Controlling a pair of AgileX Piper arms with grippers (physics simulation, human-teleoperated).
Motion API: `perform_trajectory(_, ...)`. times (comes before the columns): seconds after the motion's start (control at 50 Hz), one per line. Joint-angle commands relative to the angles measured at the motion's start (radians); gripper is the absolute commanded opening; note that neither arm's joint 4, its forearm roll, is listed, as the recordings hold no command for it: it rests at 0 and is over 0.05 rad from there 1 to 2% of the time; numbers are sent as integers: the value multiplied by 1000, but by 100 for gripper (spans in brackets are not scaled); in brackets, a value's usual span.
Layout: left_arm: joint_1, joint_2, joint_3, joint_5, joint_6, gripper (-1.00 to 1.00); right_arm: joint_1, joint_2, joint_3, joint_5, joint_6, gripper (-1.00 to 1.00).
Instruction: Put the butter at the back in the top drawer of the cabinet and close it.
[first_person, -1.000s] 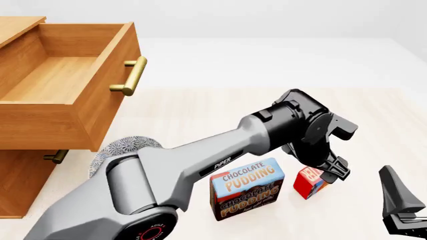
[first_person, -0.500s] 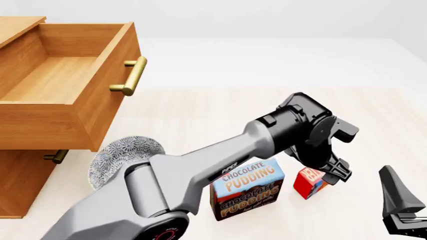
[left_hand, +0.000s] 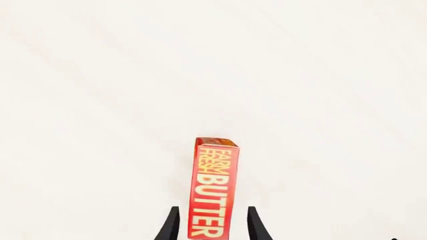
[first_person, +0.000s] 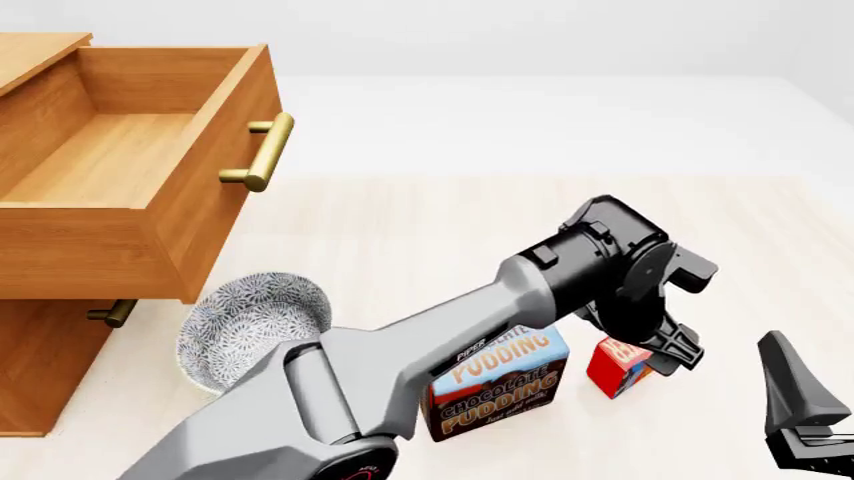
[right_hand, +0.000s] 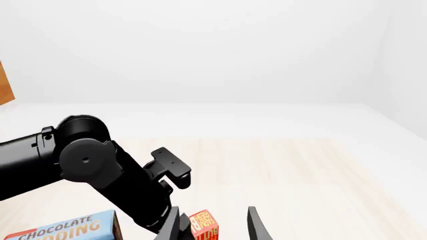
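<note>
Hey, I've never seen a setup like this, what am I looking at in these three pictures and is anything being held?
These are simulator renders of two robot arms at a table. The front view looks over both arms. The other two come from cameras behind each gripper.

The left gripper reaches down over the butter, a small red box standing on the table. In its wrist view the fingers sit either side of the butter without visibly touching, so it seems open, nothing gripped yet. The right gripper waits open nearby.

Also there: a chocolate pudding box, a patterned bowl, and the cabinet with its top drawer pulled open and empty.
</note>
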Motion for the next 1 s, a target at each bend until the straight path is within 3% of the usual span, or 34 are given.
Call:
perform_trajectory(0.02,0,28,-33,14,-4,100,0,0,0,0,0,100)
perform_trajectory(1.0,-4,115,-86,15,-42,100,0,0,0,0,0,100)
